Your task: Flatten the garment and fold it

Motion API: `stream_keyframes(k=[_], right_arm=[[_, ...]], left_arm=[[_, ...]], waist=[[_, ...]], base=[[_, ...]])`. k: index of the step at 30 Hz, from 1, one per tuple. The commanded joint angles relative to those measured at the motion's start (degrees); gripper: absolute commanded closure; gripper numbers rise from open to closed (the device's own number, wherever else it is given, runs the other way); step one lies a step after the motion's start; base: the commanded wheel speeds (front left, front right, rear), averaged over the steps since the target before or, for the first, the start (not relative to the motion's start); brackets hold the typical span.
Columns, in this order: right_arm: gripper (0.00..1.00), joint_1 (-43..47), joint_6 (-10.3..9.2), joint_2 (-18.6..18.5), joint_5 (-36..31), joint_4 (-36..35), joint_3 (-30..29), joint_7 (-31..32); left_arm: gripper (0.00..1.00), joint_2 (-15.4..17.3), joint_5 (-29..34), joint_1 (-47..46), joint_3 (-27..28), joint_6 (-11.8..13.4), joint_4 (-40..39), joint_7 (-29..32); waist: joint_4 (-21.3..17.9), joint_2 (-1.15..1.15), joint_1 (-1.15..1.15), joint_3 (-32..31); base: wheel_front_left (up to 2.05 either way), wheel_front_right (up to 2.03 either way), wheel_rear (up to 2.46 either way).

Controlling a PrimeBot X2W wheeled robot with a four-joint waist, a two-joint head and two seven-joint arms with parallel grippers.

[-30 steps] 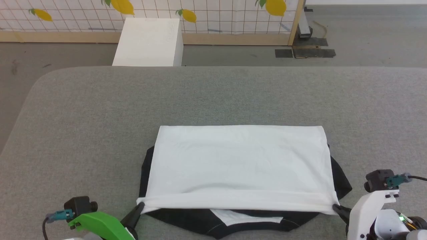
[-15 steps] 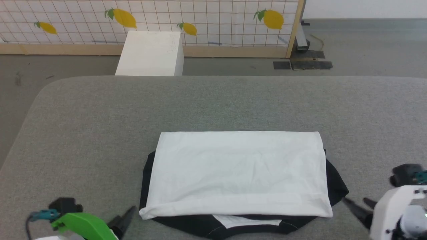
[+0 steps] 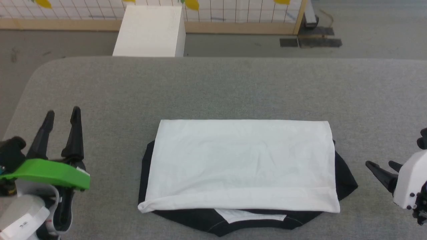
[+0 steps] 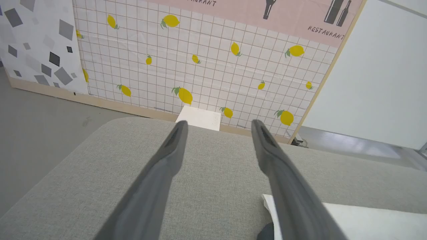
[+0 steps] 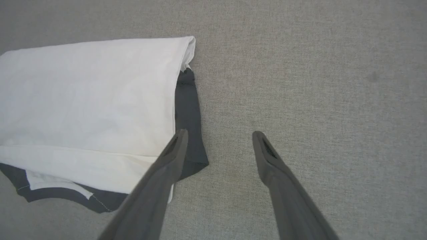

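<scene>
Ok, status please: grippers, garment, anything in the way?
Left gripper open, empty, left of garment. Right gripper open, empty, right of it. Garment folded on table, black edges showing. Nothing blocking.

Soft matt cloth garment (image 3: 240, 163); rough woven fabric table (image 3: 213, 86) (smooth matt box (image 3: 150, 30)).

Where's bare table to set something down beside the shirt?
Widest: table strip beyond the garment, up to the far rim. Smaller gaps: garment to left gripper, garment to right gripper. Crowded: near side, at the black hem.
</scene>
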Motion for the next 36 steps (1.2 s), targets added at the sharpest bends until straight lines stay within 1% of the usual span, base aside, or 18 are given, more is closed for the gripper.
stream_keyframes(k=[1, 2, 4, 9, 11, 15, 21, 25, 31, 36], right_arm=[[0.00, -1.41, -0.08, -0.18, -0.28, 0.53, 0.43, 0.19], [0.00, -1.77, -0.08, -0.41, -0.40, 0.74, 0.86, 0.29], [0.00, -2.51, -0.08, -0.68, -0.39, 1.11, 1.93, 0.46], [0.00, -3.85, -0.08, -0.29, 0.66, 1.95, 5.41, 0.69], [0.00, -4.07, -0.08, -0.14, 1.24, 2.40, 6.86, 0.76], [0.00, -4.56, -0.08, -0.38, 1.79, 3.84, 9.23, 0.36], [0.00, -5.65, -0.08, -0.64, 2.45, 6.54, 13.34, -0.87], [0.00, -6.91, -0.08, -0.11, 3.65, 8.17, 17.44, -1.70], [0.00, -9.41, -0.08, 0.70, 5.53, 10.44, 23.61, -2.87], [0.00, -10.81, -0.08, 0.11, 6.60, 12.98, 25.97, -3.54]], left_arm=[[0.00, -0.74, 3.73, -1.88, 0.70, 0.15, 0.02, -0.52], [0.00, -1.67, 5.25, -2.42, 1.28, -0.01, -0.05, -0.62], [0.00, -3.61, 10.36, -3.66, 3.55, -0.56, -1.08, -0.68], [0.00, -8.48, 19.41, -3.55, 7.70, -4.60, -2.19, -0.70], [0.00, -10.39, 21.17, -3.14, 9.17, -6.22, -2.18, -0.71], [0.00, -14.01, 23.68, -2.46, 12.41, -9.22, -2.22, -0.71], [0.00, -18.18, 26.72, -1.30, 16.26, -12.59, -1.61, -0.71], [0.00, -20.24, 28.01, -1.04, 18.19, -14.05, -1.34, -0.72], [0.00, -22.25, 29.26, -0.68, 19.66, -15.50, -0.49, -0.72], [0.00, -23.28, 29.85, -0.82, 20.00, -16.13, 0.45, -0.72]], waist=[[0.86, 0.00, 0.00, 2.92], [0.98, 0.00, 0.00, 3.46], [1.16, 0.00, 0.00, 4.89], [1.49, 0.00, 0.00, 7.92], [1.59, 0.00, 0.00, 8.84], [1.79, 0.00, 0.00, 10.45], [2.03, 0.00, 0.00, 11.53], [2.14, 0.00, 0.00, 11.58], [2.27, 0.00, 0.00, 11.25], [2.53, 0.00, 0.00, 10.95]], base=[[0.00, 0.00, 0.00], [0.00, 0.00, 0.00], [0.00, 0.00, 0.00], [0.00, 0.00, 0.00], [0.00, 0.00, 0.00], [0.00, 0.00, 0.00], [0.00, 0.00, 0.00], [0.00, 0.00, 0.00], [0.00, 0.00, 0.00], [0.00, 0.00, 0.00]])
